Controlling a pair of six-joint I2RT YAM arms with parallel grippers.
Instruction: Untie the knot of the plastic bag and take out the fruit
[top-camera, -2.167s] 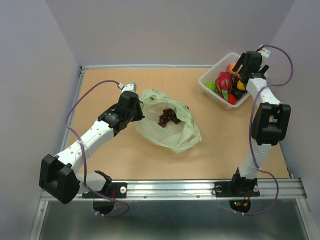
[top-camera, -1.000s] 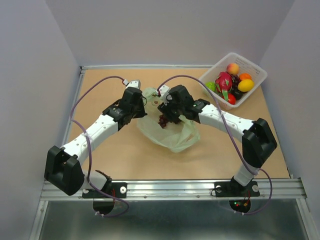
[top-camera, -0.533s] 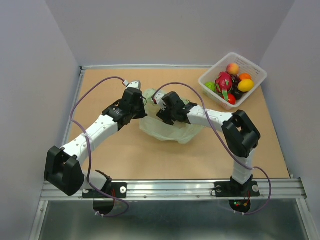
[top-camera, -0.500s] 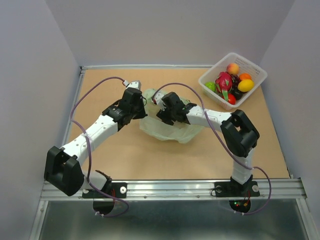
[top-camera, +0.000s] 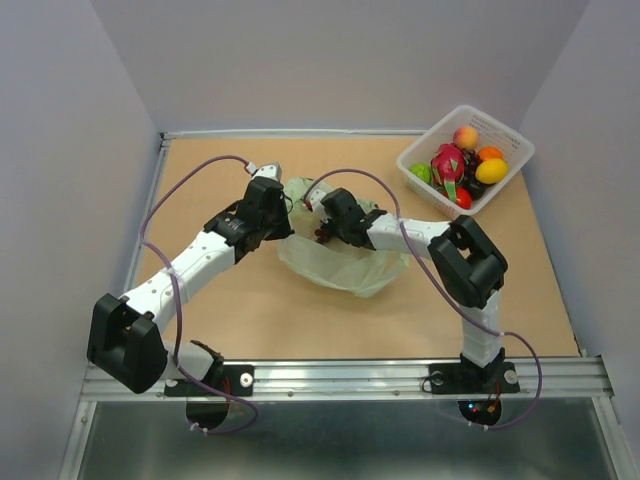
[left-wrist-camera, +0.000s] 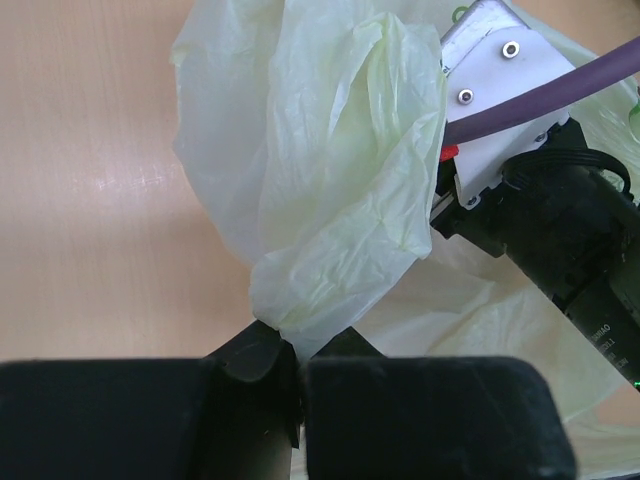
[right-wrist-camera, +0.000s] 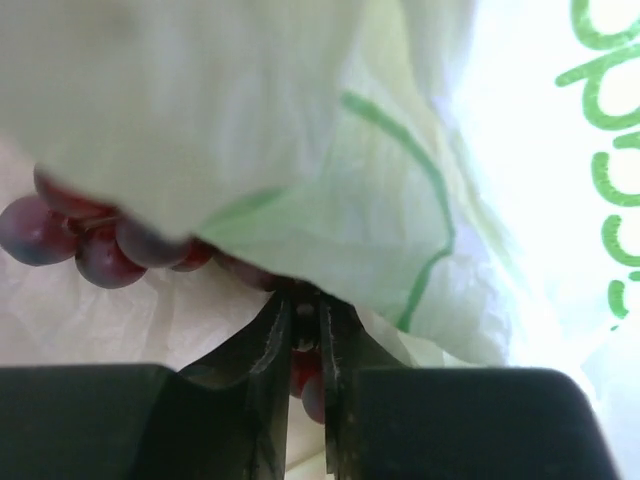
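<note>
Now left gripper is clamping crinkly pale green plastic bag; right gripper inside is pinching dark purple grapes; green print illegible.

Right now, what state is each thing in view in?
plastic bag, open, slumped on the table, one edge pinched
left gripper, shut on the plastic bag's edge
right gripper, inside the bag, shut on the grapes
grapes, inside the bag
basket, upright, partly filled
</note>
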